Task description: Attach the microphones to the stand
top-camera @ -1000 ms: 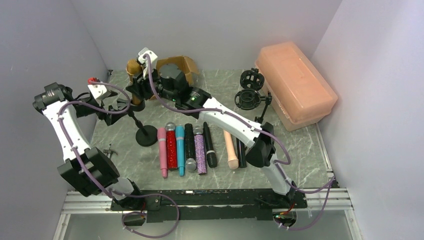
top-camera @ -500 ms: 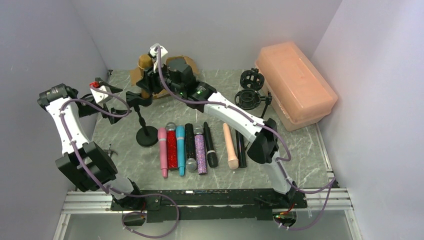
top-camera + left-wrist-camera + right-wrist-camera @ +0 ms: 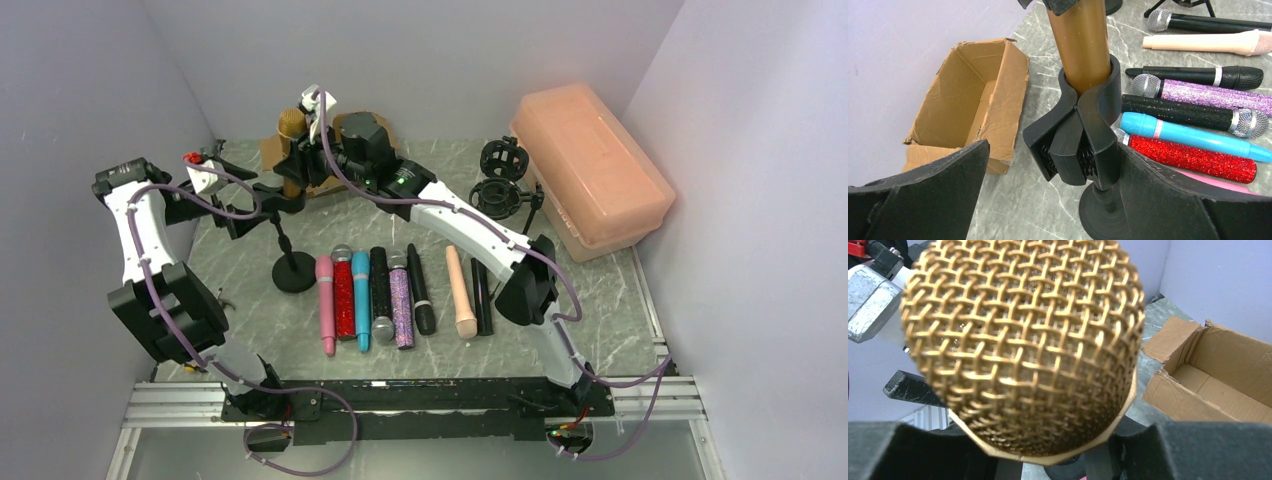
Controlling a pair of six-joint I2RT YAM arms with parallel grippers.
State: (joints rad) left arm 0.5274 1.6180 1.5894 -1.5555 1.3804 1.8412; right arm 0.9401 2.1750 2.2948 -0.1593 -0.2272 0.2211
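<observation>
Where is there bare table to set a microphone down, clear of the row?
Biggest bare patch: near right, between the thin black microphone ending the row and the peach case. A smaller one: near left, beside the pink microphone, in front of the stand base. Crowded: back left, around gold microphone and cardboard box.

1. Gold microphone (image 3: 291, 125): gold mesh head up, bronze body near upright, its lower body seated in the stand's clip (image 3: 1083, 125).
2. Stand (image 3: 294, 272): black, with a round base on the table and a thin, leaning pole. The clip sits at the top.
3. Row lying side by side just right of the stand's base, left to right: pink mic (image 3: 325, 300), red glitter mic (image 3: 343, 297), blue mic (image 3: 360, 295), black glitter mic (image 3: 379, 285), purple glitter mic (image 3: 400, 305), plain black mic (image 3: 419, 295). After a gap come the peach mic (image 3: 460, 290) and slim black mic (image 3: 482, 297).
4. Silver heads: red and purple at the far end, black glitter at the near end.
</observation>
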